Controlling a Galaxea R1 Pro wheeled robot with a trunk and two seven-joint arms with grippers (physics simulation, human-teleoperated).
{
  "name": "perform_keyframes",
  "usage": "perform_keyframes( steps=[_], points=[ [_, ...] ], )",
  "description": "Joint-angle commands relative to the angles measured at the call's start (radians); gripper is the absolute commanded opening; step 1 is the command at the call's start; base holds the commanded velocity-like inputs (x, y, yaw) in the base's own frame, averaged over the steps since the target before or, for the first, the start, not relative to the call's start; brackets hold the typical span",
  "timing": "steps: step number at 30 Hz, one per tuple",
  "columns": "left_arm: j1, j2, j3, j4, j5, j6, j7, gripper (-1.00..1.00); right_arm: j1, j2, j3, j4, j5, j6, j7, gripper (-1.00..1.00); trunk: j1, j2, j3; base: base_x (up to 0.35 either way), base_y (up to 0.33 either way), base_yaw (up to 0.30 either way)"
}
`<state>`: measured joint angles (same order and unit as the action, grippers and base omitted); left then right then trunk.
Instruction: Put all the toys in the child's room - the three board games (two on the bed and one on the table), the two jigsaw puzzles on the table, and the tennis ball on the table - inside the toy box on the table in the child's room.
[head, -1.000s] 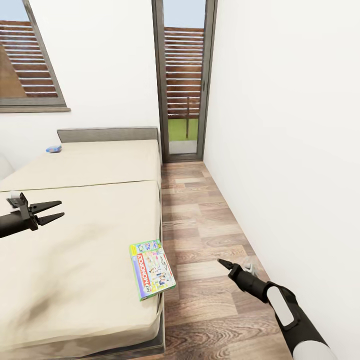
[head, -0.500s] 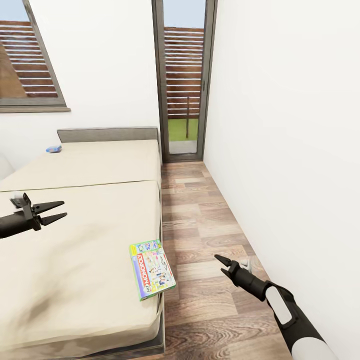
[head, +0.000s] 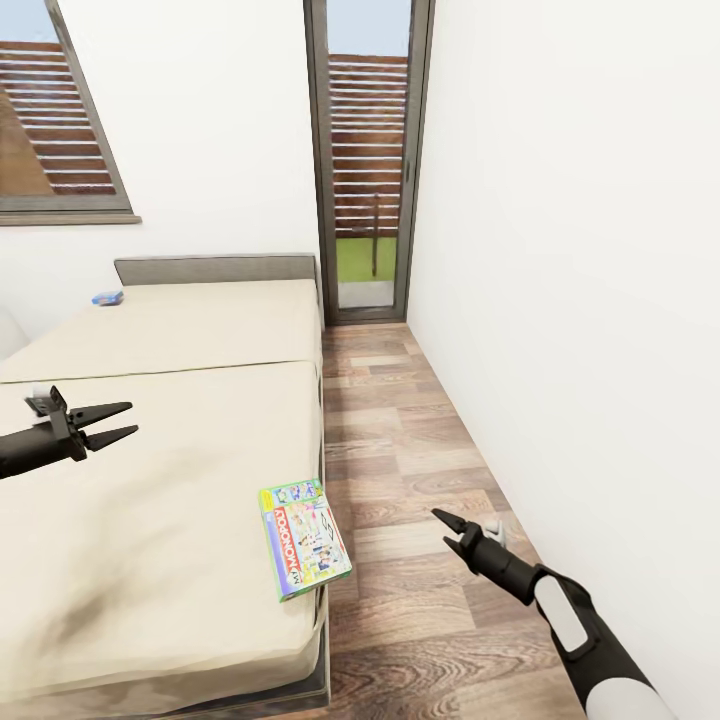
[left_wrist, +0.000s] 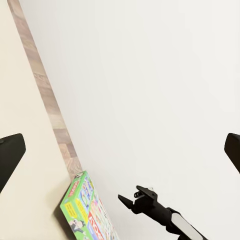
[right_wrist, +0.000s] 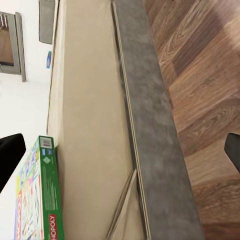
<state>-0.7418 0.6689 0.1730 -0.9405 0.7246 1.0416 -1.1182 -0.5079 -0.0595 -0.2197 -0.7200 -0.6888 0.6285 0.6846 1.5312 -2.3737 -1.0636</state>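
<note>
You are in a narrow bedroom: a wide bed (head: 170, 440) with cream covers on your left, a strip of wooden floor (head: 420, 470) on your right, a white wall beyond it, and a glazed door (head: 367, 160) at the far end.

Your right gripper (head: 447, 530) hangs low over the floor, just off the bed's near corner, with its jaws parted and nothing between them. The nearest board game (head: 303, 537), a green-edged Monopoly box, lies flat at the very corner of the mattress, one end at or just past the edge, a short reach to the left of that gripper. In the right wrist view the box (right_wrist: 37, 200) shows at the far left, on the cream mattress.

For a clean pick, I would bring the right gripper up and over the mattress edge, then close across the box's narrow width. Approach from the floor side. The box sits so near the edge that a nudge could tip it off.

Your left gripper (head: 110, 425) hovers over the middle of the bed, also spread and empty. It could steady the far side of the box.

A small blue object (head: 107, 297), possibly the second game, rests near the headboard (head: 215, 268). It is too small to tell.
</note>
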Motion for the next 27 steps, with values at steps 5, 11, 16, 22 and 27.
perform_keyframes(
  steps=[5,11,16,22,27],
  points=[
    [0.0,0.0,0.0,0.0,-0.001,0.005,-0.003,1.0,0.0,-0.001,-0.01,0.022,-0.004,0.007,0.023,1.0,0.0,0.0,-0.001,0.0,0.0,0.0],
    [0.0,0.001,0.002,0.0,-0.001,0.005,-0.003,1.0,0.0,-0.02,-0.01,0.054,0.003,0.01,0.091,1.0,0.0,0.0,-0.001,0.0,0.0,0.0],
    [0.0,0.001,0.002,0.0,-0.001,0.005,-0.003,1.0,-0.003,-0.031,0.0,0.06,0.007,0.029,0.162,1.0,0.0,0.0,-0.001,0.0,0.0,0.0],
    [0.0,0.001,0.001,0.0,-0.001,0.005,-0.003,1.0,-0.006,-0.033,0.015,0.06,0.009,0.092,0.183,1.0,0.0,0.0,-0.001,0.0,0.0,0.0],
    [0.0,0.001,0.001,-0.001,-0.001,0.005,-0.003,1.0,-0.013,-0.033,0.021,0.065,0.011,0.175,0.18,1.0,0.0,0.0,-0.001,0.0,0.0,0.0]
  ],
)
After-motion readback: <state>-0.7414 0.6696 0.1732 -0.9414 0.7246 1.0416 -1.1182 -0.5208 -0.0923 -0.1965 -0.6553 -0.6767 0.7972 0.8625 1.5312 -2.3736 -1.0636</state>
